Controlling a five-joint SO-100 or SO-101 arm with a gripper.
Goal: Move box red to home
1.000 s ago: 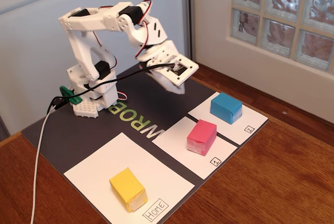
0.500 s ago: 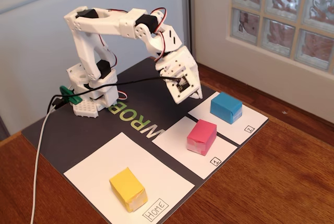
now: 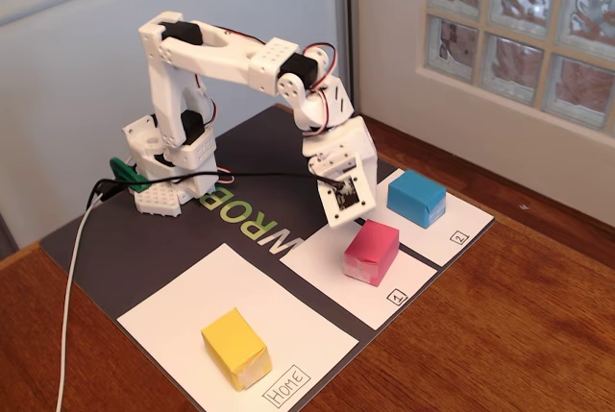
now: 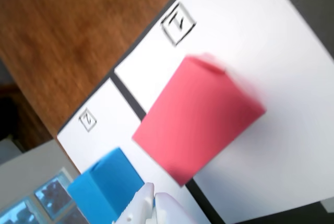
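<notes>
The red box (image 3: 371,251) is a pinkish-red paper-wrapped block standing on the white rectangle marked "1" (image 3: 322,263). In the wrist view the red box (image 4: 201,119) fills the centre. My gripper (image 3: 356,210) hangs just above and to the left of it, pointing down, apart from it. At the bottom edge of the wrist view the gripper (image 4: 152,195) has its white fingertips pressed together with nothing between them. Home (image 3: 173,311) is the large white sheet at the front left, with a "Home" label (image 3: 286,385) at its corner.
A yellow block (image 3: 235,348) stands on home. A blue block (image 3: 416,198) sits on the rectangle marked "2" (image 3: 461,225), close behind the red box; it appears as the blue block (image 4: 104,187) beside my fingers. A black cable (image 3: 240,178) trails across the dark mat.
The arm has stretched forward and swung down to the right. The gripper went from over the dark mat to just above the red box. The blocks have not moved.
</notes>
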